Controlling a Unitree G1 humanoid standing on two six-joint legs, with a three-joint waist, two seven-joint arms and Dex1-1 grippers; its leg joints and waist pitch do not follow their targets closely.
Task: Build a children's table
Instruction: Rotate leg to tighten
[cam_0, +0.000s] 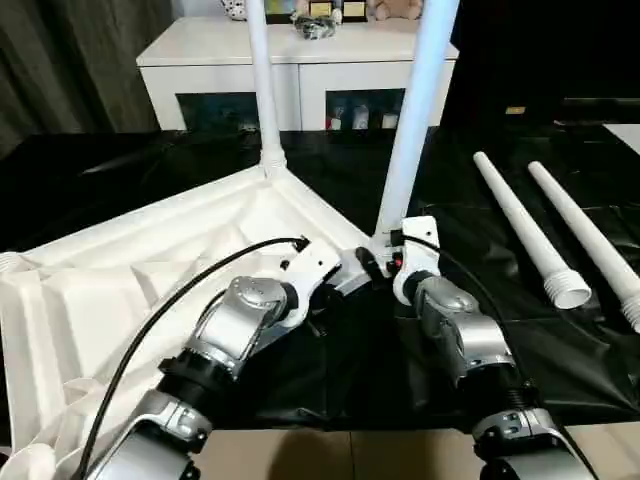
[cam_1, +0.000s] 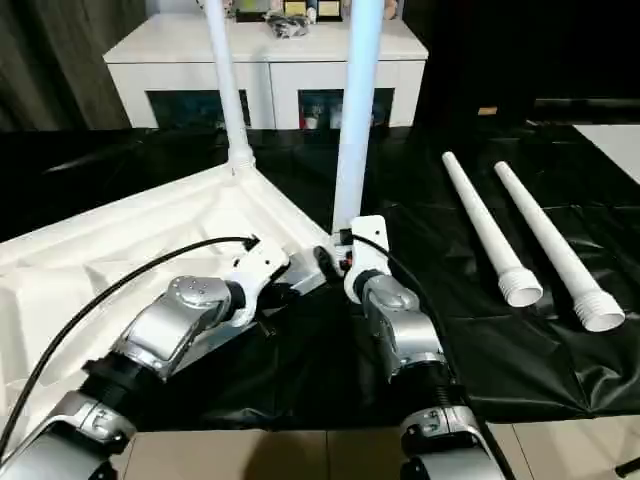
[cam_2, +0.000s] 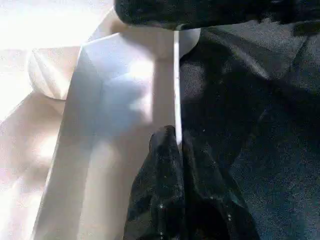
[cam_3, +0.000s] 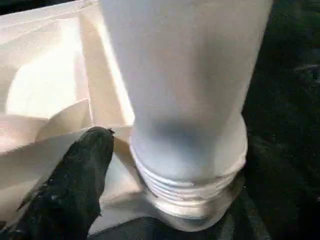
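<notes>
The children's table top (cam_0: 120, 280) lies ribbed side up on the black-covered work table. Two white legs stand upright in its corner sockets: a far one (cam_0: 262, 90) and a near one (cam_0: 415, 120). My left gripper (cam_2: 176, 145) is shut on the top's thin rim (cam_2: 120, 100) beside the near corner. My right gripper (cam_0: 393, 260) is at the base of the near leg (cam_3: 185, 100), open. One black finger (cam_3: 82, 170) stands a little off the leg's threaded end above the socket (cam_3: 200, 212). Two loose legs (cam_0: 520, 225) (cam_0: 590, 235) lie to the right.
A white cabinet (cam_0: 300, 60) with glass doors stands behind the work table. The black cover (cam_0: 520, 340) runs to the front edge, with beige floor below it. A dark curtain hangs at the far left.
</notes>
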